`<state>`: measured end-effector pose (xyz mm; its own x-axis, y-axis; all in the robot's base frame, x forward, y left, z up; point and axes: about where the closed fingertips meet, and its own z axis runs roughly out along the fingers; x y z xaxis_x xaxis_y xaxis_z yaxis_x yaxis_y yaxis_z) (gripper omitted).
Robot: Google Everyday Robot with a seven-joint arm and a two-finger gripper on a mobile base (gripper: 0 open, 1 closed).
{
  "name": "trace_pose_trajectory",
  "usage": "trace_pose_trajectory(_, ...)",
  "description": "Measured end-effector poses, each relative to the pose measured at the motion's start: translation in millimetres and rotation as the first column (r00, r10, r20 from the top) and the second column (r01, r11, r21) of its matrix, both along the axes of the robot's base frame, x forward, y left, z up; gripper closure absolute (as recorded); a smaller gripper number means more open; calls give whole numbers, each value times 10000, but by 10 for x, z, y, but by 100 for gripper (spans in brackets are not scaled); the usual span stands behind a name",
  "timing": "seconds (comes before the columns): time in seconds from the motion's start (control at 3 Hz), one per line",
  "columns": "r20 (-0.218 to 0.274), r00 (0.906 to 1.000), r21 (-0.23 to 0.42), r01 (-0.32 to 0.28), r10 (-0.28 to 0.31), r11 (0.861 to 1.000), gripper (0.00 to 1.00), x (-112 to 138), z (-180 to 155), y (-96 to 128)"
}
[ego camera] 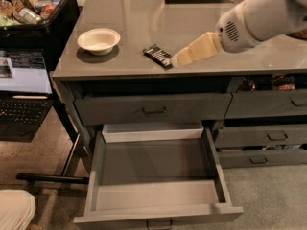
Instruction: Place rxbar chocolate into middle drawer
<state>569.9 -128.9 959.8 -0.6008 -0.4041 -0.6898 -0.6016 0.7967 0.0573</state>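
Note:
The rxbar chocolate (pixel 158 55), a small flat bar in a glossy black wrapper, lies on the grey countertop near its front edge. My gripper (pixel 176 60), cream-coloured on a white arm, reaches in from the right. Its tip is over the counter, and in the view it meets the bar's right end; I cannot tell whether it touches. The middle drawer (pixel 154 163) is pulled far out below the counter, and its pale grey floor is bare. Its small dark handle (pixel 159 223) shows at the bottom edge.
A white bowl (pixel 98 40) stands on the counter left of the bar. A black bin of snacks (pixel 34 12) and a laptop (pixel 21 87) are at the left. The shallower top drawer (pixel 153 109) is closed above the open one. Narrower drawers (pixel 266 137) are on the right.

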Motion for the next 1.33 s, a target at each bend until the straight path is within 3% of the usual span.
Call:
trace_pose_trajectory(0.33, 621, 9961, 556, 587, -621, 9967, 0, 394, -55, 202)
trace_pose_trajectory(0.67, 1187, 9832, 1090, 1257, -1385, 9861, 0, 820, -37, 274)
trace_pose_trajectory(1.0, 1406, 9744, 1343, 1568, -1754, 9785, 0, 1170, -117, 366)
trace_pose_trajectory(1.33, 1429, 9746, 1452, 1519, -1726, 9777, 0, 1444, -261, 529)
